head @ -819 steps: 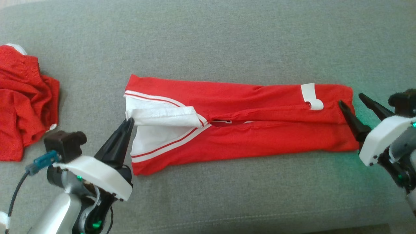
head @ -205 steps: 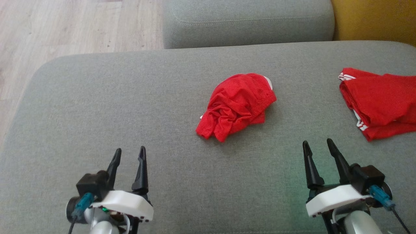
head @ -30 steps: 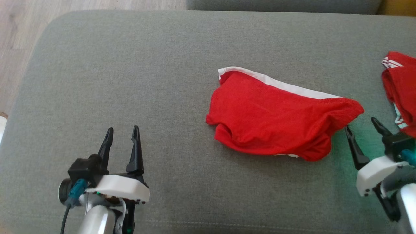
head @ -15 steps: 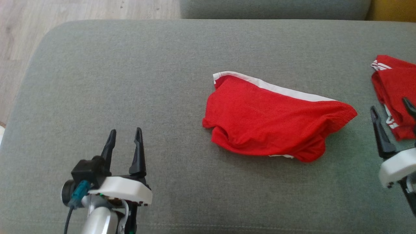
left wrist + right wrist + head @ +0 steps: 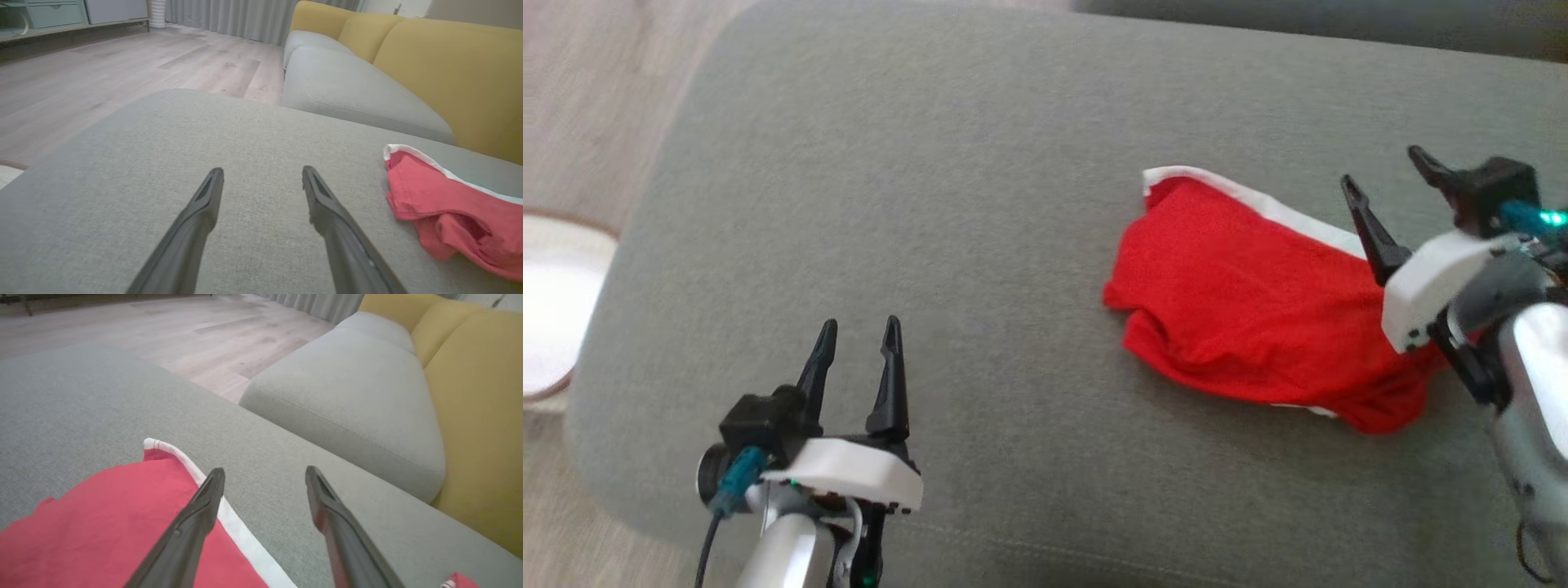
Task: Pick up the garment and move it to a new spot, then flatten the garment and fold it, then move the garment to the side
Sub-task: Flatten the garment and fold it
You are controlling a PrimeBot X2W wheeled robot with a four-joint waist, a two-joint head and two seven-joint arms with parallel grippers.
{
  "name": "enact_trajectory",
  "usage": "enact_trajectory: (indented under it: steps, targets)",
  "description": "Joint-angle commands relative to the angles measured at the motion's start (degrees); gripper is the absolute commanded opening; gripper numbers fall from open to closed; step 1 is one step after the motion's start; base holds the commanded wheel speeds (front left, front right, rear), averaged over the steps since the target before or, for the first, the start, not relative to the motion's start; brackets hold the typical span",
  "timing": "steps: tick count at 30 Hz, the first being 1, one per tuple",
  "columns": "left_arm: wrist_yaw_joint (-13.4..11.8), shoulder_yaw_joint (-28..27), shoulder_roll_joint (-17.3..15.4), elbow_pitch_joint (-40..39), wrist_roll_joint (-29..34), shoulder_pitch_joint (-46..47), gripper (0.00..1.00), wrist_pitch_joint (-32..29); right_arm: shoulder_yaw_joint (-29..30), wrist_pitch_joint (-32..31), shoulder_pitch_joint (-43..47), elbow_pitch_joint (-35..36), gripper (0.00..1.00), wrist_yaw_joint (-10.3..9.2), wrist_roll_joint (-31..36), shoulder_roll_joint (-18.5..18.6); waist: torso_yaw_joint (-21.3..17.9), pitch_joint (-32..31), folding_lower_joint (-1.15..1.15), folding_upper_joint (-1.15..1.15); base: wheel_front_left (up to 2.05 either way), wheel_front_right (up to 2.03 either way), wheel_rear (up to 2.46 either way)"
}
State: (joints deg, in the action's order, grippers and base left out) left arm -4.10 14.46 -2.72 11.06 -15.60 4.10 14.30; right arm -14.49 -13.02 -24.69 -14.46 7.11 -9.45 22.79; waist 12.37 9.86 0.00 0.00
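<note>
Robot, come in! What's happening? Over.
Left pincer open, empty. Right pincer open over red garment, at its white edge. Garment rumpled, not folded. Nothing blocking.

A red garment (image 5: 1250,318), edged by a white band (image 5: 1258,206) along its upper side, is seen right of centre in the head view. It is spread loosely on the grey cushion (image 5: 931,204), with its lower edge rumpled.

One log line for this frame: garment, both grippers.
garment: rumpled, unfolded, on grey cushion | left gripper: open, empty, clear of garment | right gripper: open, empty, above its white edge
</note>
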Motion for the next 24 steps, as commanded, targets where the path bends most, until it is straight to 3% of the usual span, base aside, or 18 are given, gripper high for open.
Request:
enact_trajectory:
  steps: [1,6,16,18,20,21,22,24]
  targets:
    - [-0.44,-0.99,-0.16,-2.41,-0.88,3.17,1.0,0.7,-2.64,-0.75,-3.88,-2.56,1.0,0.37,-1.85,1.45,3.42,2.09,0.0,0.0,0.0,0.0,0.0]
    - [-1.16,-0.2,-0.16,-2.83,-1.72,3.88,1.0,0.7,-7.81,-2.47,-10.16,-12.76,1.0,0.37,-7.0,1.32,6.6,3.93,0.0,0.0,0.0,0.0,0.0]
    - [-2.04,0.91,-0.16,-3.36,-2.65,4.49,1.0,0.7,-15.85,-5.66,-17.05,-24.83,1.0,0.37,-12.87,1.25,8.93,5.26,0.0,0.0,0.0,0.0,0.0]
    - [-2.25,0.98,-0.16,-3.41,-2.73,4.51,1.0,0.7,-17.51,-6.54,-17.7,-26.18,0.47,0.37,-14.32,1.21,8.93,5.27,0.0,0.0,0.0,0.0,0.0]
    - [-2.34,0.85,-0.16,-3.4,-2.74,4.51,1.0,0.7,-18.99,-7.2,-18.24,-27.21,0.24,0.37,-15.65,1.3,8.77,5.25,0.0,0.0,0.0,0.0,0.0]
    - [-2.35,0.75,-0.16,-3.38,-2.71,4.51,1.0,0.7,-19.68,-7.15,-18.56,-27.56,0.06,0.37,-16.17,1.39,8.65,5.25,0.0,0.0,0.0,0.0,0.0]
    - [-2.35,0.66,-0.16,-3.37,-2.66,4.52,1.0,0.7,-20.34,-6.95,-18.86,-27.86,0.0,0.37,-16.58,1.47,8.51,5.23,0.0,0.0,0.0,0.0,0.0]
    - [-2.29,0.5,-0.16,-3.34,-2.53,4.6,1.0,0.7,-21.28,-6.18,-19.45,-28.51,0.0,0.37,-17.3,1.5,8.16,5.18,0.0,0.0,0.0,0.0,0.0]
